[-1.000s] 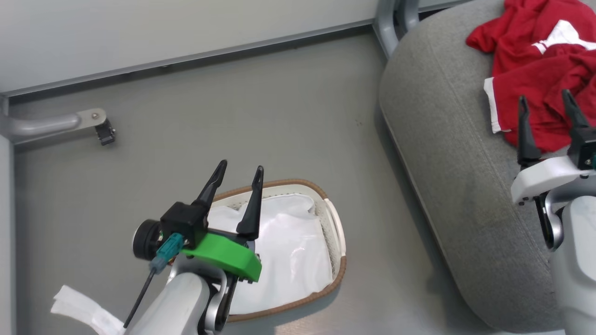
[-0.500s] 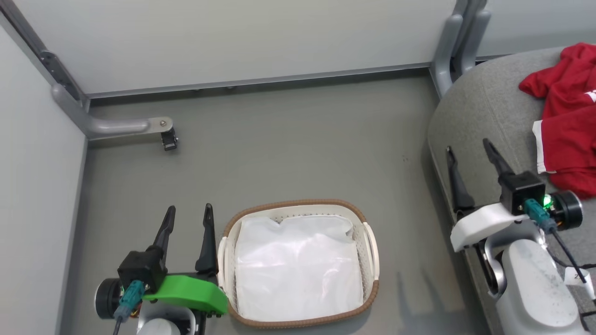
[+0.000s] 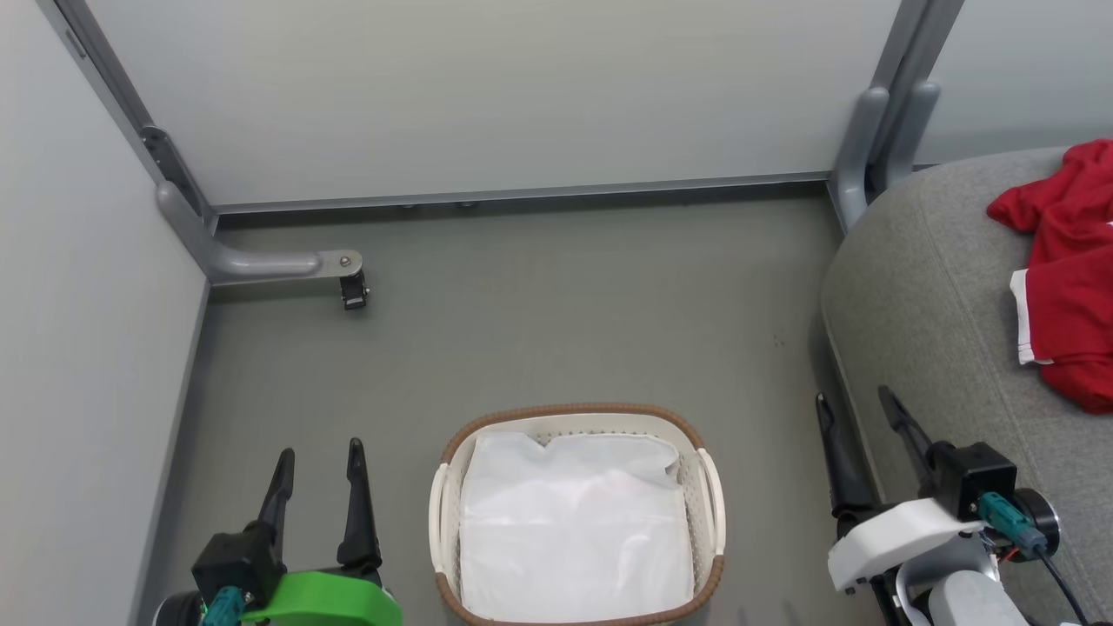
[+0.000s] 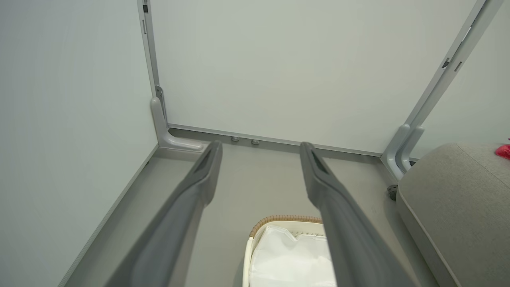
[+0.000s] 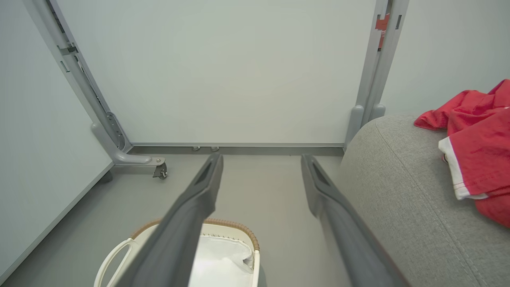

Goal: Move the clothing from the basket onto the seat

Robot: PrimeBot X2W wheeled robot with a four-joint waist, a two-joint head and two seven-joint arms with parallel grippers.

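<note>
Red clothing (image 3: 1068,269) with white trim lies bunched on the grey seat (image 3: 922,304) at the right, also seen as clothing (image 5: 476,143) on the seat (image 5: 398,187) in the right wrist view. On the floor at bottom centre stands the white basket (image 3: 706,487) with its brown rim, holding only a plain white cloth (image 3: 574,530). My left gripper (image 3: 317,456) is open and empty, left of the basket. By the seat's front edge my right gripper (image 3: 856,409) is open, holding nothing. The left wrist view shows the basket (image 4: 255,235) low down and the seat (image 4: 450,191) at the right.
Pale partition walls enclose the grey floor on the left and at the back. A grey metal foot with a castor (image 3: 352,287) juts out from the left wall. A grey upright post (image 3: 883,130) stands at the seat's back corner.
The head camera has swung, so the whole picture shifted. Both grippers have drawn back low and apart, the left off the basket and the right away from the red clothing; both stayed open.
</note>
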